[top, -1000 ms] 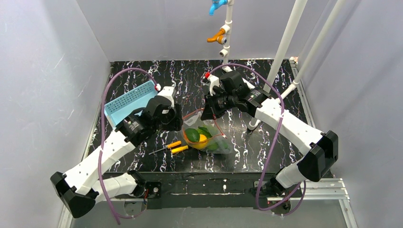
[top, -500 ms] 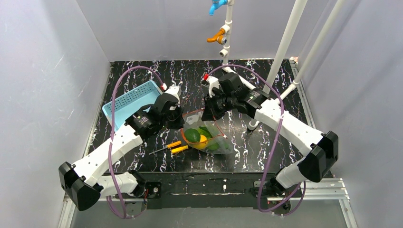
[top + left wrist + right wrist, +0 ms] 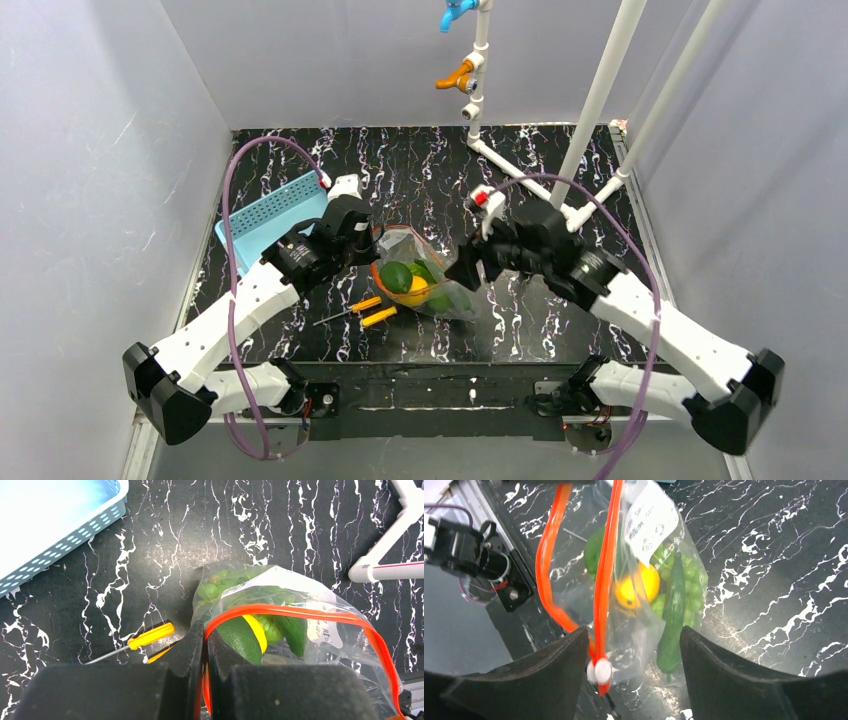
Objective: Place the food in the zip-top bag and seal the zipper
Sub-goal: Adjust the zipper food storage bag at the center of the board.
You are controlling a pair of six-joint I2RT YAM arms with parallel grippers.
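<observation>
Robotics lab test cell. Plain grey panel walls enclosed a black marbled tabletop with a white pipe frame. A left arm and a right arm were bolted at its near edge.

Food lies inside the zip-top bag; screwdrivers just left (slightly nearer); basket behind, further left.

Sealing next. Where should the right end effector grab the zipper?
At the white slider on the zipper end, which hangs between the open right end effector fingers. Close across the strip's flat sides. The left end effector pins the strip on the far side.
</observation>
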